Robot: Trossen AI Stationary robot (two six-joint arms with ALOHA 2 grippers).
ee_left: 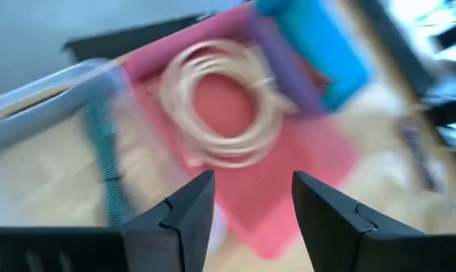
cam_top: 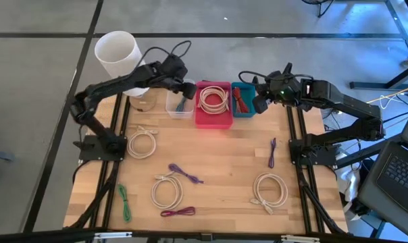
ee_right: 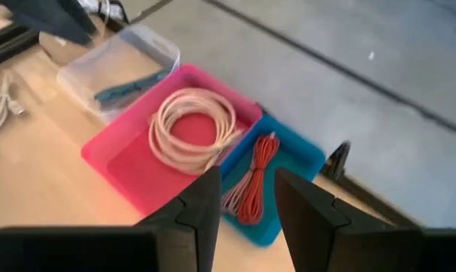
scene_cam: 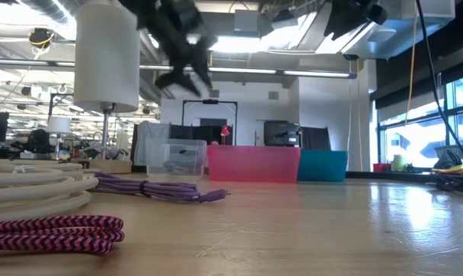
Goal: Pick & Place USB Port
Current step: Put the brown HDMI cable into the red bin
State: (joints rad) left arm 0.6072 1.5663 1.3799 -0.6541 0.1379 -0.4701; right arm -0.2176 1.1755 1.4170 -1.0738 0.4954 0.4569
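Observation:
Three bins stand in a row at the table's far edge. A clear bin (cam_top: 180, 102) holds a teal cable (ee_left: 103, 151), a pink bin (cam_top: 213, 104) holds a white coiled cable (ee_left: 217, 102), and a teal bin (cam_top: 242, 99) holds a red cable (ee_right: 254, 177). My left gripper (ee_left: 251, 211) hangs open above the clear bin (cam_top: 185, 86) with nothing between its fingers. My right gripper (ee_right: 247, 200) is open too and holds nothing; it is raised by the teal bin (cam_top: 259, 101).
Loose cables lie on the wooden table: white coils (cam_top: 142, 143), (cam_top: 167, 191), (cam_top: 270, 191), purple cables (cam_top: 185, 173), (cam_top: 272, 152), a green one (cam_top: 125, 202) and a magenta one (cam_top: 177, 212). A white cylinder (cam_top: 117, 52) stands at the far left.

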